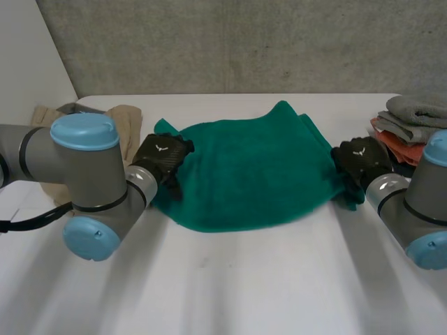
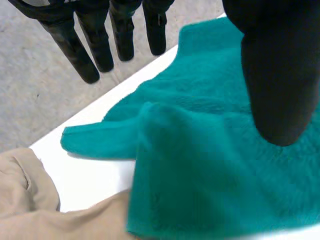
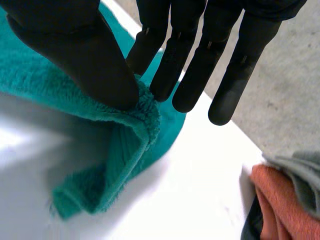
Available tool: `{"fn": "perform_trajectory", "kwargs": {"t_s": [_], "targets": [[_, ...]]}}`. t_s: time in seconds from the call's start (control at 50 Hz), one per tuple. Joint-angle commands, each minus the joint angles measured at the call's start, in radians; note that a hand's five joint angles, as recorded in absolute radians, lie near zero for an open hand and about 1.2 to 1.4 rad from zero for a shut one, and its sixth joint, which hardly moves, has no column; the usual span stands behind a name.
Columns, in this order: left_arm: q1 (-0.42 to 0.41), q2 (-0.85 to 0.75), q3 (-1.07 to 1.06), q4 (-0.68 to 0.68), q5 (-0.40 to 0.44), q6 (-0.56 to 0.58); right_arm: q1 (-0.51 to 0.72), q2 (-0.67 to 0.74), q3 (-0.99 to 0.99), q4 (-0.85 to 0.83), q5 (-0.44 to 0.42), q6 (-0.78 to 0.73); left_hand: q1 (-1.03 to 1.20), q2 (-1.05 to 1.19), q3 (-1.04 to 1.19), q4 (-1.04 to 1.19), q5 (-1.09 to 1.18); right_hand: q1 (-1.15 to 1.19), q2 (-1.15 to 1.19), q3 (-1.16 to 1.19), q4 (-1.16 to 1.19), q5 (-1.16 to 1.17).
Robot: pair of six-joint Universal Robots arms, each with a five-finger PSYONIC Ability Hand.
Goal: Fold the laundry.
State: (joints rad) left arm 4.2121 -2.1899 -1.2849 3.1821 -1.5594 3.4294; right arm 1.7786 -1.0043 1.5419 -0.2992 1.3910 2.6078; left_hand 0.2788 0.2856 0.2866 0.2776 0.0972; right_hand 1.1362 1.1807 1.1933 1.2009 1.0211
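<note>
A teal green towel (image 1: 251, 167) lies doubled over in the middle of the white table (image 1: 223, 279). My left hand (image 1: 162, 157) hovers at the towel's left edge. In the left wrist view its fingers (image 2: 95, 45) are straight and spread from the thumb (image 2: 280, 75), with the towel (image 2: 210, 165) lying loose below them and nothing pinched. My right hand (image 1: 360, 162) is at the towel's right edge. In the right wrist view its thumb (image 3: 75, 50) and fingers (image 3: 175, 65) pinch the folded edge of the towel (image 3: 125, 130), which droops to the table.
A beige garment (image 1: 122, 118) lies at the back left, near the towel's left corner (image 2: 30, 200). A stack of folded laundry (image 1: 412, 125), grey over orange (image 3: 280, 200), sits at the back right beside my right hand. A grey wall runs behind the table.
</note>
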Motion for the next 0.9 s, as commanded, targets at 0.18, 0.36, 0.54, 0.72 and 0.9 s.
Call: {"fn": "perform_trajectory", "kwargs": {"t_s": [0.18, 0.36, 0.54, 0.72, 0.9], "targets": [[0.244, 0.153, -0.042, -0.042, 0.073, 0.083, -0.016, 0.033, 0.011, -0.020, 0.032, 0.002, -0.074, -0.081, -0.082, -0.073, -0.067, 0.260, 0.216, 0.203, 0.195, 0.201], [0.390, 0.015, -0.019, -0.067, 0.249, 0.382, 0.007, 0.056, 0.012, -0.023, 0.036, -0.014, 0.140, 0.133, 0.132, 0.141, 0.147, 0.260, 0.216, 0.203, 0.195, 0.201], [0.417, -0.125, 0.071, -0.068, 0.320, 0.499, 0.012, 0.061, 0.021, -0.024, 0.036, -0.018, 0.422, 0.415, 0.414, 0.423, 0.429, 0.260, 0.216, 0.203, 0.195, 0.201], [0.422, -0.177, 0.163, -0.071, 0.214, 0.514, 0.009, 0.056, 0.030, -0.024, 0.036, -0.022, 1.117, 1.111, 1.110, 1.119, 1.125, 0.260, 0.216, 0.203, 0.195, 0.201], [0.514, -0.209, 0.303, 0.085, -0.273, 0.621, 0.015, 0.046, 0.038, -0.026, 0.036, -0.020, 1.117, 1.111, 1.110, 1.119, 1.125, 0.260, 0.216, 0.203, 0.195, 0.201]]}}
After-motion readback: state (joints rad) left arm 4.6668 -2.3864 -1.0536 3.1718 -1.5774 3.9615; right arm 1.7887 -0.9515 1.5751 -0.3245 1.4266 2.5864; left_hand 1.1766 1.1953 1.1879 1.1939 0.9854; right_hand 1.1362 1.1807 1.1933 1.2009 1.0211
